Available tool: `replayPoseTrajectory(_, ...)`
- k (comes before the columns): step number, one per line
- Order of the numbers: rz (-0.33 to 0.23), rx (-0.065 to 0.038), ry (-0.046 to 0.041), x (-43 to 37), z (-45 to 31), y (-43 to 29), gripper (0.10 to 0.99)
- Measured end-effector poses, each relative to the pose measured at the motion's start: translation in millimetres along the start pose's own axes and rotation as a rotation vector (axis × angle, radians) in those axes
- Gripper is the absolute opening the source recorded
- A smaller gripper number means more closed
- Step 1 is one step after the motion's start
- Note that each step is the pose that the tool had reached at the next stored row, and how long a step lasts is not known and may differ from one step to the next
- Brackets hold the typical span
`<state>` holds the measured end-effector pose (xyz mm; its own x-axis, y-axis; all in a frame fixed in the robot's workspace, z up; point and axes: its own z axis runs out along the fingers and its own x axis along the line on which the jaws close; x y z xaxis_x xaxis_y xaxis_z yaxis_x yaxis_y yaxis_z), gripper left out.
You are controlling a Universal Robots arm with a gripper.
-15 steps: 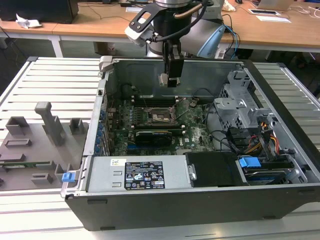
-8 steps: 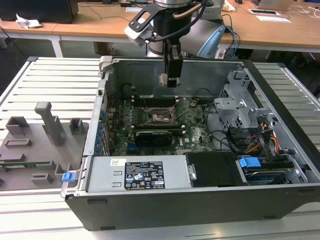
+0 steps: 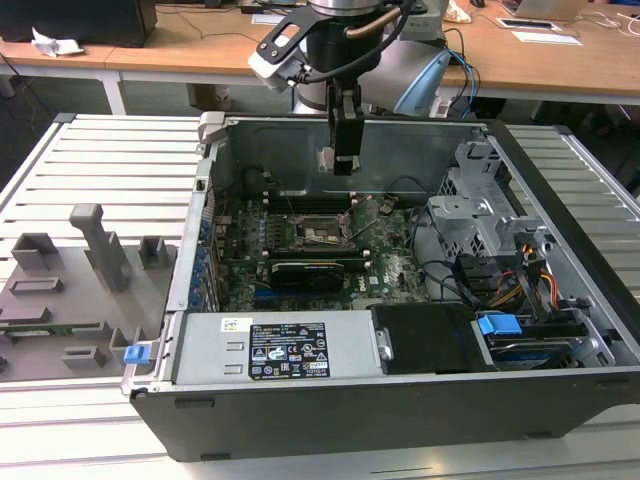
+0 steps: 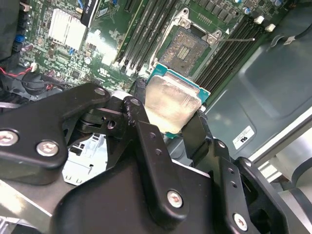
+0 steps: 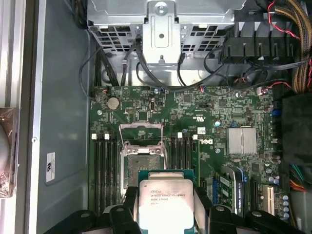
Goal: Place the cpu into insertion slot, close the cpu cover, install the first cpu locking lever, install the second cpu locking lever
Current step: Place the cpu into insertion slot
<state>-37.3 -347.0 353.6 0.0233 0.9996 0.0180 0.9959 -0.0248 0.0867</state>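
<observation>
Upper centre, exterior view: gripper point(image 3: 338, 160) clenches the cpu point(image 3: 326, 160) by its edges, level above the open insertion slot point(image 3: 325, 232), to line up.

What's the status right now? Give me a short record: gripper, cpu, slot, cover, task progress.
gripper: shut on the cpu, up above the motherboard inside the open computer case
cpu: clamped by its edges between the fingers, not seated
insertion slot: empty, contacts exposed
cpu cover: swung open, clear of the slot
task progress: cpu not yet placed, cover not yet closed
</observation>
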Motion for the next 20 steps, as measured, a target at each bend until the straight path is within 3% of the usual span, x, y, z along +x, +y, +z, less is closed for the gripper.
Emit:
replayPoseTrajectory(3,0.003,0.0,-0.0005,0.4,2.1,-0.3,0.537)
replayPoseTrajectory(7,-0.006,0.0,0.0006,2.6,10.3,-0.9,0.537)
replayPoseTrajectory(20,-0.005,0.0,0.0005,2.6,19.2,-1.7,0.537)
